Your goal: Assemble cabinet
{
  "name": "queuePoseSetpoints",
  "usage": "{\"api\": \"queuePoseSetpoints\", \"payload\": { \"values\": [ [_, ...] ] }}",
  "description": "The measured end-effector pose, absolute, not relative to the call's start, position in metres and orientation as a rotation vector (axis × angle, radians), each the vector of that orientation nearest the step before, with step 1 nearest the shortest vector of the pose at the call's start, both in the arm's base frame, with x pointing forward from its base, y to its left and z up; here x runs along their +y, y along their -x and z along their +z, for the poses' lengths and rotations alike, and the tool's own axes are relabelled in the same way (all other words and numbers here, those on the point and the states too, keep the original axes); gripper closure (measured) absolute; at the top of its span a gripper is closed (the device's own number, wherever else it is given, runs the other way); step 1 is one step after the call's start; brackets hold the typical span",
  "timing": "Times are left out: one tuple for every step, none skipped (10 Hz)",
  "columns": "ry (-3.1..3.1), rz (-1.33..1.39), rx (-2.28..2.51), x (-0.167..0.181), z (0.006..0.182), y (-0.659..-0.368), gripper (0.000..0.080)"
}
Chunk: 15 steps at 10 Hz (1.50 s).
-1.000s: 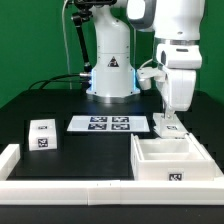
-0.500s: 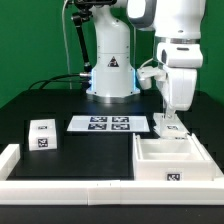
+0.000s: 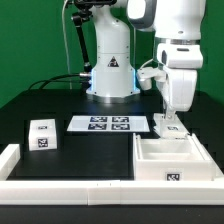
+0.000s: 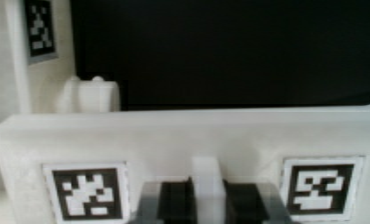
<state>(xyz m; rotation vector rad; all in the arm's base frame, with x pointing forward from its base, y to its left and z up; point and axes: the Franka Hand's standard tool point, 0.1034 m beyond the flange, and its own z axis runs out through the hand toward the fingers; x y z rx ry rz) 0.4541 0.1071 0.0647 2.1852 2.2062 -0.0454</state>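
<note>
The cabinet (image 3: 160, 163), a large open white box with inner walls and a tag on its front, stands at the exterior view's right. Just behind it, my gripper (image 3: 168, 116) points straight down onto a small white tagged part (image 3: 166, 127). In the wrist view this white part (image 4: 200, 135) carries two square tags, and a thin upright rib in its middle sits between my dark fingers (image 4: 171, 205). My gripper (image 4: 207, 203) is shut on that rib. A small white drawer block (image 3: 42, 133) with tags lies apart at the exterior view's left.
The marker board (image 3: 108, 124) lies flat in the middle in front of the robot's base (image 3: 110, 75). A low white border rail (image 3: 60, 185) runs along the table's front and left edges. Another white piece with a tag (image 4: 40, 35) shows in the wrist view.
</note>
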Motion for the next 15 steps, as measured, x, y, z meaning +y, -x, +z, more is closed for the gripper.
{"api": "queuePoseSetpoints", "payload": {
  "values": [
    [-2.197,-0.045,2.195,0.1079,0.0647,-0.4539,0.0731],
    [-2.213,-0.044,2.178,0.11,0.0649,-0.4536,0.0731],
    [-2.227,-0.042,2.162,0.1121,0.0657,-0.4546,0.0731],
    [-2.24,-0.046,2.147,0.1137,0.0665,-0.4556,0.0731],
    [-2.243,-0.051,2.143,0.1141,0.0667,-0.4556,0.0731],
    [-2.239,-0.051,2.148,0.1136,0.0665,-0.4554,0.0731],
    [-2.24,-0.052,2.148,0.1134,0.0663,-0.4552,0.0731],
    [-2.24,-0.052,2.147,0.1134,0.0663,-0.4552,0.0731],
    [-2.251,-0.054,2.135,0.1138,0.067,-0.4561,0.0731],
    [-2.252,-0.053,2.134,0.1145,0.0669,-0.457,0.0731],
    [-2.254,-0.054,2.135,0.1151,0.0652,-0.458,0.0731],
    [-2.256,-0.055,2.136,0.1154,0.0637,-0.4584,0.0731],
    [-2.256,-0.055,2.136,0.1152,0.0635,-0.4582,0.0731],
    [-2.256,-0.055,2.136,0.1152,0.0635,-0.4582,0.0731],
    [-2.256,-0.056,2.136,0.1151,0.0634,-0.4582,0.0731]
  ]
}}
